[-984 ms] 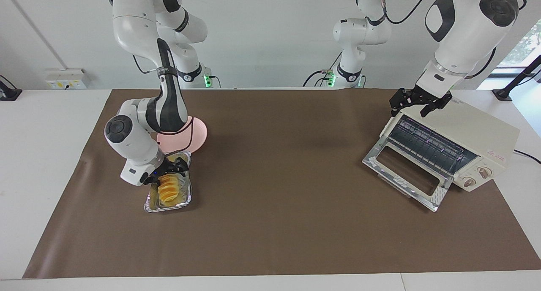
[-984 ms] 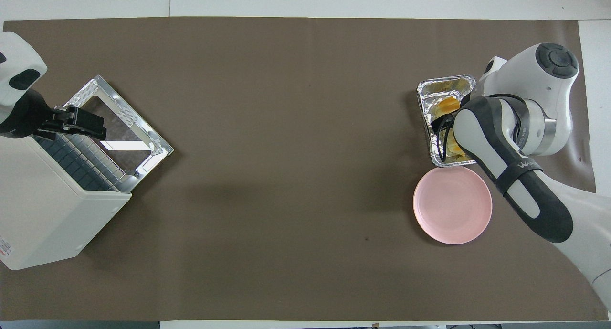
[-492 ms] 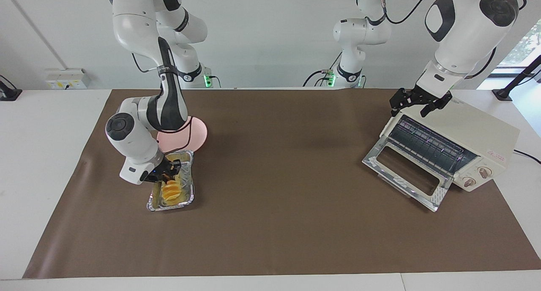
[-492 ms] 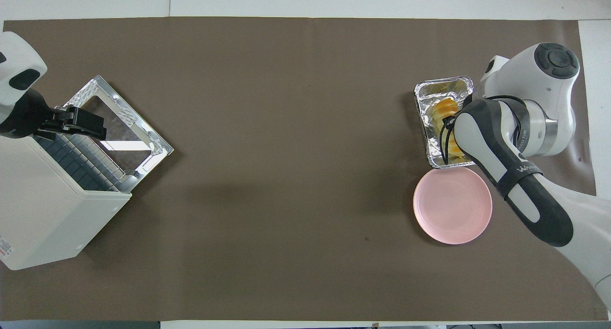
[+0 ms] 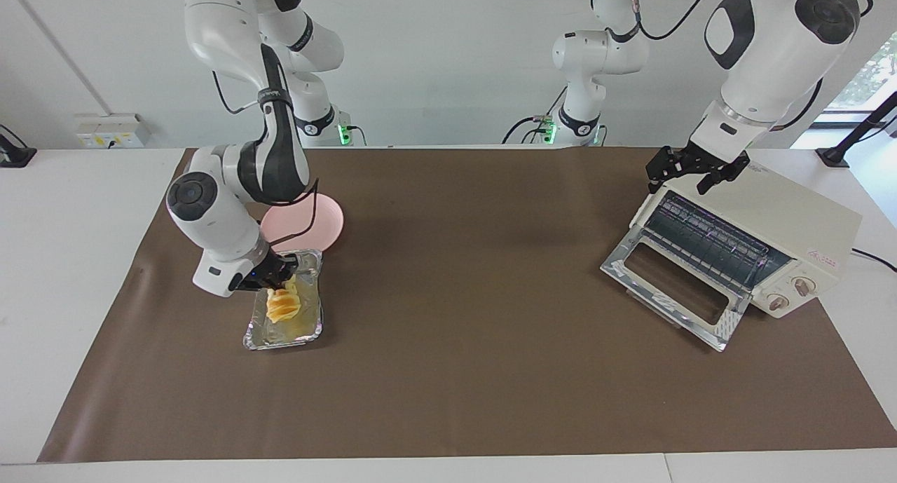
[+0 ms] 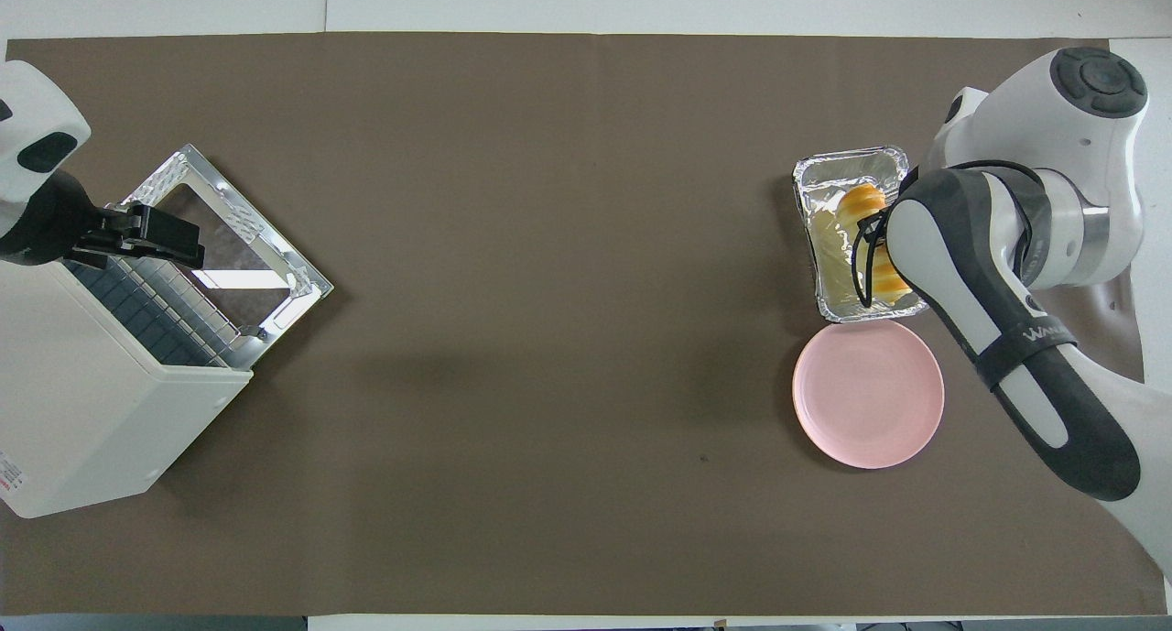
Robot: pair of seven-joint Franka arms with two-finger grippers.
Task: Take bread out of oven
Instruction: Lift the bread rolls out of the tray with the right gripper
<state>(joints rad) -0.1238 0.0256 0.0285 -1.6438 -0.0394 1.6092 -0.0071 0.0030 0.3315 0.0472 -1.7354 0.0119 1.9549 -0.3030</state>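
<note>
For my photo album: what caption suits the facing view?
Right gripper lifts the bread from the foil tray; oven stands open.

Robotics lab: two white arms (image 5: 238, 181) bench-mounted at a white table (image 5: 77, 259), brown mat (image 5: 455, 329), bare wall, cabling.

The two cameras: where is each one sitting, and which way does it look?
Facing view: high across the table, looking at both robots; arms show in part, right claw on the ridged golden bread.
Overhead view: above the robots' end, looking down; the arms enter from below.
Both show the cream-white boxy oven, mirrored.
</note>
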